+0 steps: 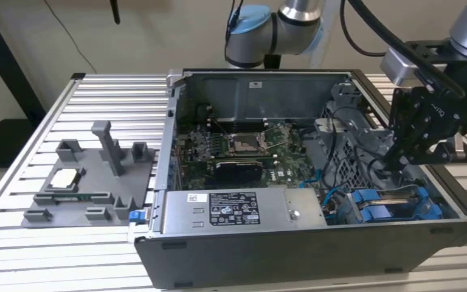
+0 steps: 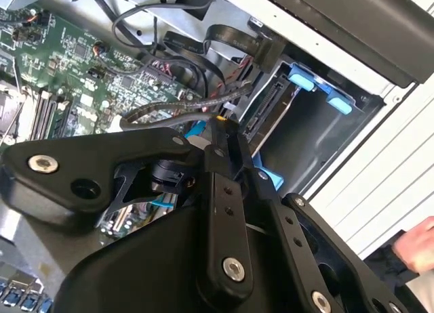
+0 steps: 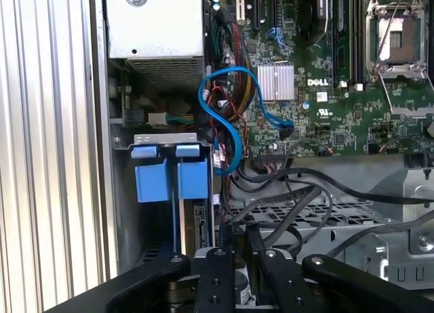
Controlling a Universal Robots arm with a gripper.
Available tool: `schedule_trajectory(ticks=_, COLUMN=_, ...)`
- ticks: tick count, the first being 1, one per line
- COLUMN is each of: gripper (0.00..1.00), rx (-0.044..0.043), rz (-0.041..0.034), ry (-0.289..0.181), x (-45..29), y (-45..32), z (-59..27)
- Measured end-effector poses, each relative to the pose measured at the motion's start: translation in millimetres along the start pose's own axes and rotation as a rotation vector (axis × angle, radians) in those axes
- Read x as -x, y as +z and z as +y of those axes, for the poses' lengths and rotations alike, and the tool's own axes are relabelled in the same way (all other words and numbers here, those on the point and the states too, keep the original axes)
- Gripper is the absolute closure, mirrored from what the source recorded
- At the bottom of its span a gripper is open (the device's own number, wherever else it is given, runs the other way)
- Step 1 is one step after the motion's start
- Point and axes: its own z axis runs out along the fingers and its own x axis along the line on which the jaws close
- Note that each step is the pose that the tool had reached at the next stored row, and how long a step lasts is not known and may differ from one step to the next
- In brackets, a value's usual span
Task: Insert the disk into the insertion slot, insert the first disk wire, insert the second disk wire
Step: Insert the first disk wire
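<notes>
One disk (image 2: pixel 271 110) is all this job has, and by my reckoning it already sits inside the insertion slot (image 2: pixel 319 143), just beside the power supply box (image 1: pixel 233 210), toward the exterior view's right of that box. Its connector end faces out of the bay's open mouth, I judge so that the wires can reach it. Two blue carrier tabs (image 3: pixel 169 181) stand side by side just beside the box, likely as grips for drawing the disk out. My pincer (image 1: pixel 394 163) hangs over the cables beside the slot, near the box's end, inside the one open computer case (image 1: pixel 266 91). The case lies on its side with the panel off, surely so I can come at the insides from above. The pincer is open only a little, but I cannot tell whether it has hold of anything, as dark wires cross right in front of it. One bright blue cable (image 3: pixel 230 116) loops loose near the box, and black wires (image 2: pixel 163 116), too tangled to count, lie slack past the slot. One grey fixture tray (image 1: pixel 87 182) rests outside the case on the box's other side. One hand of a person (image 2: pixel 420 248) shows well apart from the box
</notes>
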Motion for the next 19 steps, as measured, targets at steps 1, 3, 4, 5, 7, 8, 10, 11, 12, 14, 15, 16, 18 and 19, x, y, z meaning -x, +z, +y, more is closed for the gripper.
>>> schedule_trajectory(ticks=1, gripper=0.81, rx=0.0, rz=-0.0003, ry=0.0, x=0.0, y=0.3, z=-0.4)
schedule_trajectory(ticks=3, gripper=0.81, rx=0.0, rz=-0.0009, ry=0.0, x=-0.1, y=1.1, z=-1.9)
schedule_trajectory(ticks=4, gripper=0.81, rx=0.0, rz=-0.0011, ry=0.0, x=-0.1, y=1.5, z=-3.0)
schedule_trajectory(ticks=5, gripper=0.81, rx=0.0, rz=-0.0008, ry=0.0, x=-0.3, y=1.8, z=-4.3)
schedule_trajectory(ticks=7, gripper=0.81, rx=0.0, rz=-0.0009, ry=0.0, x=-0.9, y=2.5, z=-7.2)
schedule_trajectory(ticks=8, gripper=0.81, rx=0.0001, rz=-0.0009, ry=0.0, x=-1.7, y=2.8, z=-8.1)
schedule_trajectory(ticks=10, gripper=0.81, rx=0.0, rz=-0.001, ry=0.0, x=-4.3, y=3.4, z=-8.7)
schedule_trajectory(ticks=11, gripper=0.81, rx=0.0, rz=-0.0009, ry=0.0, x=-6.3, y=3.5, z=-8.9)
schedule_trajectory(ticks=12, gripper=0.81, rx=0.0, rz=-0.0009, ry=0.0, x=-8.4, y=3.7, z=-9.0)
schedule_trajectory(ticks=14, gripper=0.81, rx=0.0, rz=-0.001, ry=0.0, x=-12.3, y=4.0, z=-9.3)
schedule_trajectory(ticks=15, gripper=0.81, rx=0.0, rz=-0.0009, ry=0.0, x=-14.5, y=4.2, z=-9.4)
schedule_trajectory(ticks=16, gripper=0.81, rx=0.0, rz=-0.0009, ry=0.0, x=-16.5, y=4.3, z=-9.4)
schedule_trajectory(ticks=18, gripper=0.81, rx=0.0001, rz=-0.001, ry=0.0, x=-20.4, y=4.6, z=-9.7)
schedule_trajectory(ticks=19, gripper=0.81, rx=0.0001, rz=-0.001, ry=0.0, x=-22.3, y=4.8, z=-9.8)
